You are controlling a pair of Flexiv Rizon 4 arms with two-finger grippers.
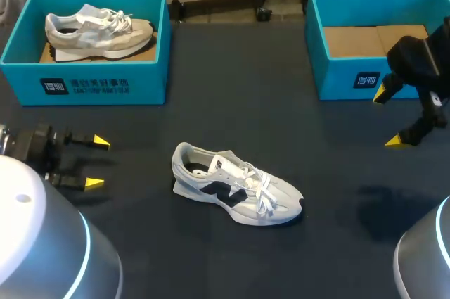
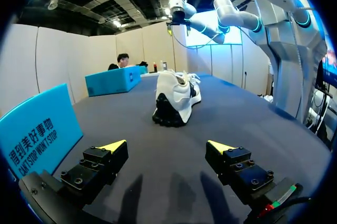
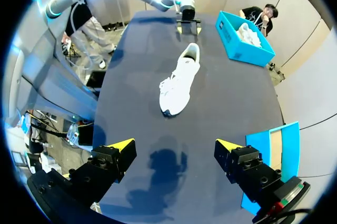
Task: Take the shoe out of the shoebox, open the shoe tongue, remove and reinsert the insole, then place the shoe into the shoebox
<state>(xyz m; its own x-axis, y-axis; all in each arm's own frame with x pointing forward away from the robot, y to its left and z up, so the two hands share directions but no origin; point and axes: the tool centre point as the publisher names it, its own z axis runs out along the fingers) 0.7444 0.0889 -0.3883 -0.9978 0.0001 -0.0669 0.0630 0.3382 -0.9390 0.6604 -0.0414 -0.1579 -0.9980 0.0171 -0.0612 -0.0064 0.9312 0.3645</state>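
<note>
White-and-grey shoe (image 1: 235, 186) sits upright on the dark table (image 1: 232, 102), well clear of the teal shoebox (image 1: 337, 77) at far right, and our left gripper (image 1: 98, 162) and right gripper (image 1: 387, 118) are both spread wide, gripping nothing.

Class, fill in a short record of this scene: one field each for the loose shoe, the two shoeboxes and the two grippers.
loose shoe: upright on the table, outside both boxes
left shoebox: holds another shoe
right shoebox: no shoe visible inside
left gripper: open, holding nothing
right gripper: open, holding nothing
</note>
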